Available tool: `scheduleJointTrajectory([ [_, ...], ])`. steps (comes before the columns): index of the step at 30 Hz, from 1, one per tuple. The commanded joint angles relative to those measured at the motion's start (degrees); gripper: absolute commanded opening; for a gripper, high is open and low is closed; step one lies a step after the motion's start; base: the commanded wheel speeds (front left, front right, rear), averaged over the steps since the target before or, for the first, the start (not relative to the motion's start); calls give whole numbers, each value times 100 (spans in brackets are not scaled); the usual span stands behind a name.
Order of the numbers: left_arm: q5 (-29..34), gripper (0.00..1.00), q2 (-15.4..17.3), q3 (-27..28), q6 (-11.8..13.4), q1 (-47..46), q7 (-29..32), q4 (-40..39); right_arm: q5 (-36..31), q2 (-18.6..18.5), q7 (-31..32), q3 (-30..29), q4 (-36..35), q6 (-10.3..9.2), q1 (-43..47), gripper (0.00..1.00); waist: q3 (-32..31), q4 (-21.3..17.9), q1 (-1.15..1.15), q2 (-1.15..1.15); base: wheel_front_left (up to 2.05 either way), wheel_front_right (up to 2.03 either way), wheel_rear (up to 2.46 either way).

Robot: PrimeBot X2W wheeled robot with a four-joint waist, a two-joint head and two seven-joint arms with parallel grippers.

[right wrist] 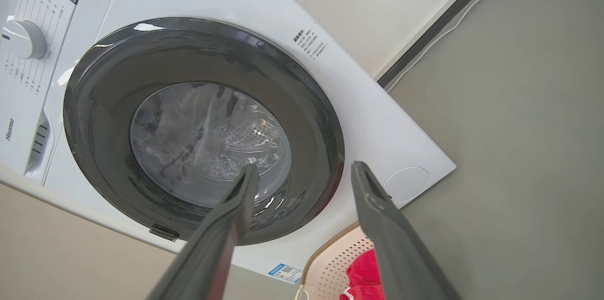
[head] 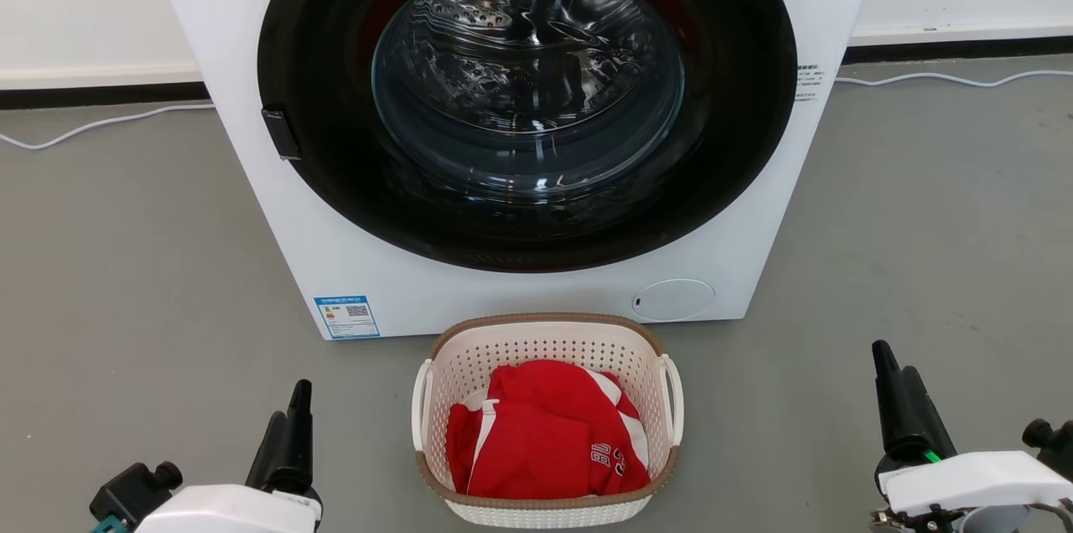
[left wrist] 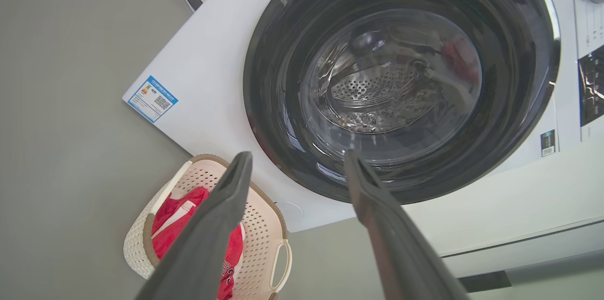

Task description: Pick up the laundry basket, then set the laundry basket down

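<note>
My left gripper (left wrist: 298, 158) and right gripper (right wrist: 304, 168) both spread wide, empty. The laundry basket (head: 545, 346) sits on the floor (head: 126, 265) between them, near the washing machine (head: 243, 30), red garment (head: 536, 432) inside.

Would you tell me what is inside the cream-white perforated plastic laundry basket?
A crumpled red garment with white trim lies in the cream-white perforated laundry basket; anything beneath it is hidden.

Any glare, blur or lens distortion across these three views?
Head view: sharp, evenly lit, reflections across the white washing machine's round glass door. Left wrist view: wide-angle bowing, left tool slightly soft. Right wrist view: tilted, glare on the door, right tool soft.
</note>
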Motion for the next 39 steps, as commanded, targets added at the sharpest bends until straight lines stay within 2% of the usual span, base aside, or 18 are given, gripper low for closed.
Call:
scheduleJointTrajectory([
  [1, 146, 100, 44, 80, 25, -96, -49, -187, -165, -105, -81, 86, -194, 21, -105, 100, -1, 0, 0, 0, 0, 0, 0],
  [39, 2567, 100, 69, 94, 69, -33, -680, -367, -2854, -381, -702, 204, -401, 34, -96, 100, -6, -66, -1, 0, 0, 0, 0],
])
